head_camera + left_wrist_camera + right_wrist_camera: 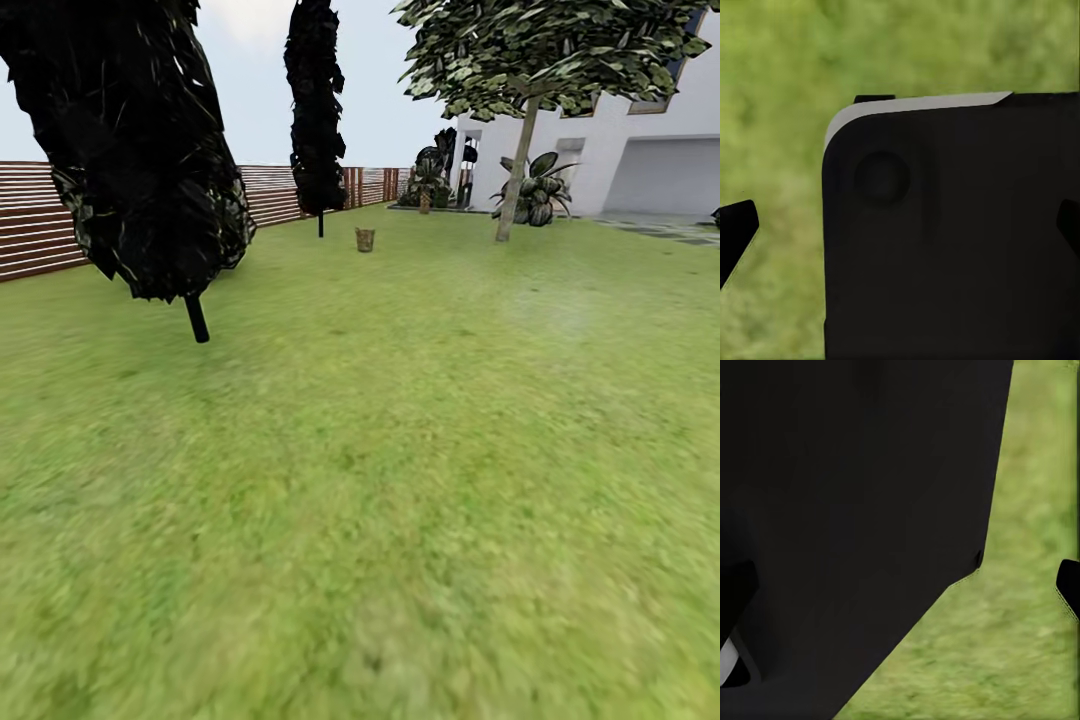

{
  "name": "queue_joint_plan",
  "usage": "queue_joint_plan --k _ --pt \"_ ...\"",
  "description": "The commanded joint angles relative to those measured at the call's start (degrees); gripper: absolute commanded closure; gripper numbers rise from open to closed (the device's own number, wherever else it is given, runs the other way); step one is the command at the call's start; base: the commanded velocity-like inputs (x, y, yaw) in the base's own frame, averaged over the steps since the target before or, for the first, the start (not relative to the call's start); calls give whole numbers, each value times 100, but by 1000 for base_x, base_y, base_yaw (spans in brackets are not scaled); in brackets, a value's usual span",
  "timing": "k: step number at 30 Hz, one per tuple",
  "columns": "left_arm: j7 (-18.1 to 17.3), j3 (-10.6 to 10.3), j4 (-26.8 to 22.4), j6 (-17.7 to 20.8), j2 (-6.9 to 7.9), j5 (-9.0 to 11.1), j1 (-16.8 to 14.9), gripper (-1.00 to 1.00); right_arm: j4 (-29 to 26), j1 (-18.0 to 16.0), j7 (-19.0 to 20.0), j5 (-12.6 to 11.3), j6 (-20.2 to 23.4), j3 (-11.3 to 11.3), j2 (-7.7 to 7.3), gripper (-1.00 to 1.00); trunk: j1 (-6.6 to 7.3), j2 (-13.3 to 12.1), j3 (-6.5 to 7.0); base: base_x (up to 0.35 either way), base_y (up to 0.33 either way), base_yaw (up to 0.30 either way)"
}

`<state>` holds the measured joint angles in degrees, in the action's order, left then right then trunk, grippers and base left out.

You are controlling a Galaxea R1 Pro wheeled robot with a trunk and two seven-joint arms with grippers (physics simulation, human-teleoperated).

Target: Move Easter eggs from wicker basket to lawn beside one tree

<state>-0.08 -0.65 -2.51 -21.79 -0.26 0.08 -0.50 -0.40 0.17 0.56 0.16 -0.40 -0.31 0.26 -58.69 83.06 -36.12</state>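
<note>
While the head view looks across the lawn point(400, 480), no readable writing, brand or label shows anywhere. Left to right: slatted wooden fence point(30, 225) along the far left edge, two black-foliaged conifers, a near one point(140, 150) and a far one point(316, 110), then one small tan-brown wicker basket point(365, 239) standing upright on the grass, far off, between the far conifer and the tree point(520, 160). That tree has a pale slanted trunk and a green leaf canopy; one counted. Broad-leaf shrubs point(540, 190) sit at its base side, against the white house point(640, 140). Eggs: too small to tell at this range, count unknown.

Left wrist view: dark robot body panel with a grey edge point(945, 240) over blurred grass; two dark fingertips point(736, 229) at opposite picture edges, so the jaws stand wide, holding nothing.

Right wrist view: black panel point(847, 525) over grass; fingertips point(1069, 585) likewise far apart, jaws wide, nothing between them.
</note>
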Motion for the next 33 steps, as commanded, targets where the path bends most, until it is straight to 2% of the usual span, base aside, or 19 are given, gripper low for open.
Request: queue_joint_plan --k 1,33 --pt "-1 -5 5 -19 0 1 -1 -100 -4 1 6 1 -4 -4 0 -100 -4 2 -4 341 0 0" --pt "-1 2 5 -19 -3 0 -3 -100 -4 1 6 1 -4 -1 6 -100 -4 2 -4 341 0 0"
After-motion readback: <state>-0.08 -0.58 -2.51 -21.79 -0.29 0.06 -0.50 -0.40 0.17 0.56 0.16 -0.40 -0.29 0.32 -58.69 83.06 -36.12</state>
